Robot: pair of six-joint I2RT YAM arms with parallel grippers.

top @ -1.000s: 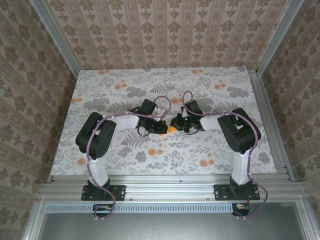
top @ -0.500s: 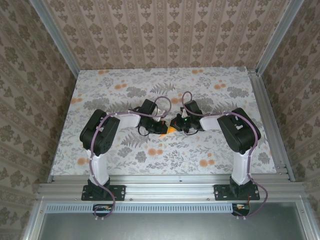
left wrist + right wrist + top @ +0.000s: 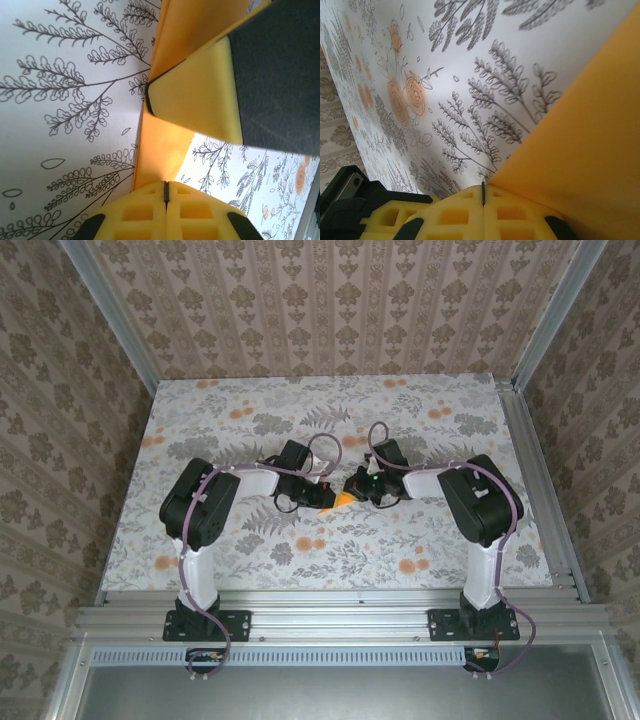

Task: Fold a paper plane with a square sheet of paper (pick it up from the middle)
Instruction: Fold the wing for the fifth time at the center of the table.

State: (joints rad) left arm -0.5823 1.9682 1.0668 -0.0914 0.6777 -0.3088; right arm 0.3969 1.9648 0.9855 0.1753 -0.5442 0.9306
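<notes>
As left tool point(image 3: 326, 497) and right tool point(image 3: 353, 487) pinch paper point(image 3: 342, 499), floral cloth point(image 3: 430, 530) surrounds.

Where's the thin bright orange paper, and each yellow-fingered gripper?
thin bright orange paper point(image 3: 590, 125): right wrist view, flat face.
left gripper point(image 3: 166, 192): left wrist view, seam between fingertips.
right gripper point(image 3: 483, 195): right wrist view, fingertip seam.

Both arms bent inward, elbows out. Left gripper point(image 3: 328, 498) and right gripper point(image 3: 352, 487) nearly tip to tip, jaws closed.

The square sheet of paper point(image 3: 343, 500) is mostly hidden beneath the left end effector point(image 3: 329, 498) and right end effector point(image 3: 353, 490).
</notes>
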